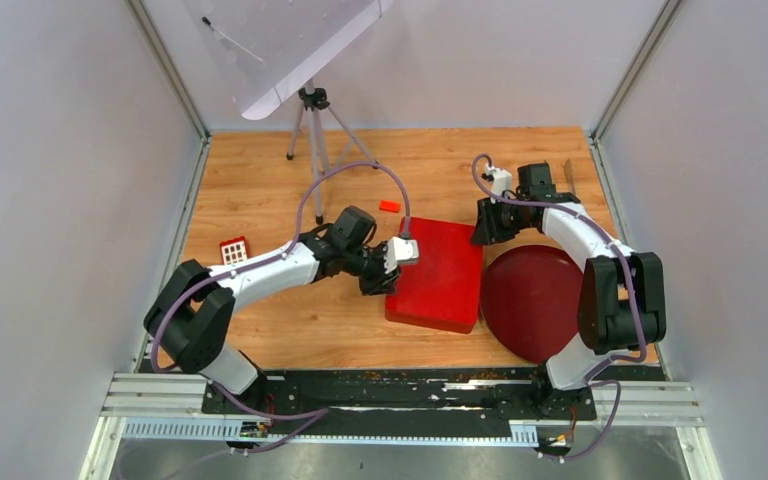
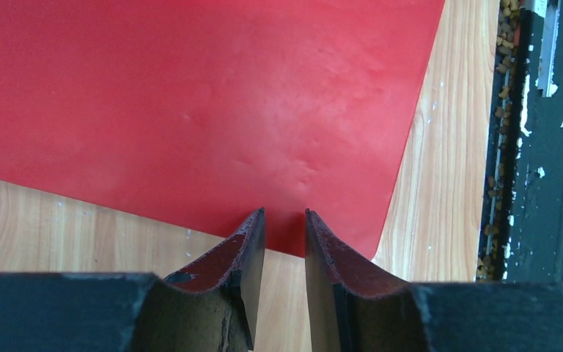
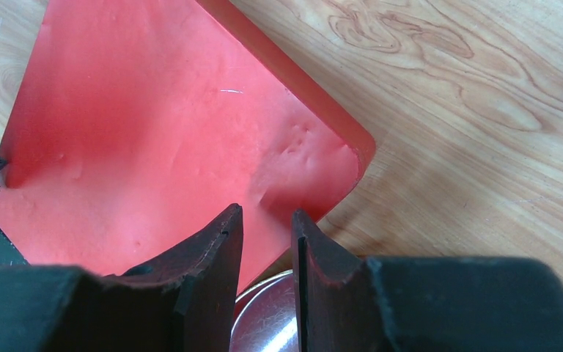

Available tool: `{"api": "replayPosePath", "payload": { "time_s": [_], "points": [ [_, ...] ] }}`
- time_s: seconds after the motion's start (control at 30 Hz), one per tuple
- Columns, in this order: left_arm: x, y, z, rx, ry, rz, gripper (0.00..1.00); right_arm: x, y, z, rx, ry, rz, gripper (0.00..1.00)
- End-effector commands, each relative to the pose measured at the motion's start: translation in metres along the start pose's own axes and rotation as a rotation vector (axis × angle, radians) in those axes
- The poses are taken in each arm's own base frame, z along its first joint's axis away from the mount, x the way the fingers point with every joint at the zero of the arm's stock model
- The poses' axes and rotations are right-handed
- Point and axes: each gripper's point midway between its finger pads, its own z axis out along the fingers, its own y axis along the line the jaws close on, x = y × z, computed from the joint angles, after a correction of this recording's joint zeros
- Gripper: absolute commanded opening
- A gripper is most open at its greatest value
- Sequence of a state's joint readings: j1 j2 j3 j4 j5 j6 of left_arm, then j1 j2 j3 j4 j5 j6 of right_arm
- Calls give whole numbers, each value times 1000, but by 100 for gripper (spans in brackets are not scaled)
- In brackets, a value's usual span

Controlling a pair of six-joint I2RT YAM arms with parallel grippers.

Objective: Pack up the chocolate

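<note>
No chocolate shows in any view. A flat red rectangular cover (image 1: 440, 270) lies in the middle of the wooden table. My left gripper (image 1: 390, 285) is at the cover's left edge near its front corner. In the left wrist view the left gripper (image 2: 284, 214) has a narrow gap between its fingers, with the cover (image 2: 190, 95) and bare wood showing through it. My right gripper (image 1: 482, 238) is at the cover's far right corner. In the right wrist view the right gripper (image 3: 266, 213) also stands narrowly apart over the dented cover (image 3: 154, 132), with nothing between its fingers.
A dark red round lid (image 1: 535, 300) lies right of the cover, and a shiny metal rim (image 3: 271, 323) shows under my right fingers. A small orange-red block (image 1: 389, 206) and a tripod stand behind, a red-and-white box (image 1: 233, 249) at the left. White walls enclose three sides.
</note>
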State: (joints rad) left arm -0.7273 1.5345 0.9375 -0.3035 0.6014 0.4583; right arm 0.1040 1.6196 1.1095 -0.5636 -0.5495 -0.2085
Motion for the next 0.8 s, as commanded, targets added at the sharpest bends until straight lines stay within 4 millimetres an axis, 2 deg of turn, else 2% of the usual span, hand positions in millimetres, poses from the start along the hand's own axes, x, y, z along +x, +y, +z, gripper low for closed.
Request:
{"api": "replayPosePath", "payload": {
  "time_s": [0.0, 0.1, 0.2, 0.3, 0.4, 0.43, 0.47, 0.5, 0.57, 0.63, 0.77],
  "points": [
    [17, 9, 3, -44, 81, -18, 35, -20, -3, -6, 21, -48, -46, 31],
    [0, 16, -18, -86, 56, 6, 38, -38, 3, -19, 20, -87, -70, 32],
    [-23, 30, -51, -177, -25, -1, 46, -70, 13, -43, 13, -165, -133, 41],
    [-47, 42, -85, -313, -106, 25, 58, -99, 21, -70, 32, -240, -215, 59],
    [-59, 56, -114, -472, -158, 16, 68, -112, 19, -92, 102, -284, -262, 87],
    [-57, 61, -123, -526, -161, 3, 71, -116, 20, -99, 118, -296, -280, 97],
    [-56, 66, -134, -582, -172, -17, 90, -119, 22, -107, 133, -307, -293, 100],
    [-52, 71, -144, -642, -180, -49, 99, -123, 23, -114, 149, -320, -300, 100],
    [-40, 82, -166, -770, -195, -148, 100, -131, 24, -128, 197, -349, -296, 100],
    [-23, 89, -186, -889, -224, -291, 100, -138, 10, -144, 318, -383, -216, 100],
    [13, 98, -207, -1043, -247, -591, 100, -143, -11, -170, 496, -457, -45, 100]
  ]
}}
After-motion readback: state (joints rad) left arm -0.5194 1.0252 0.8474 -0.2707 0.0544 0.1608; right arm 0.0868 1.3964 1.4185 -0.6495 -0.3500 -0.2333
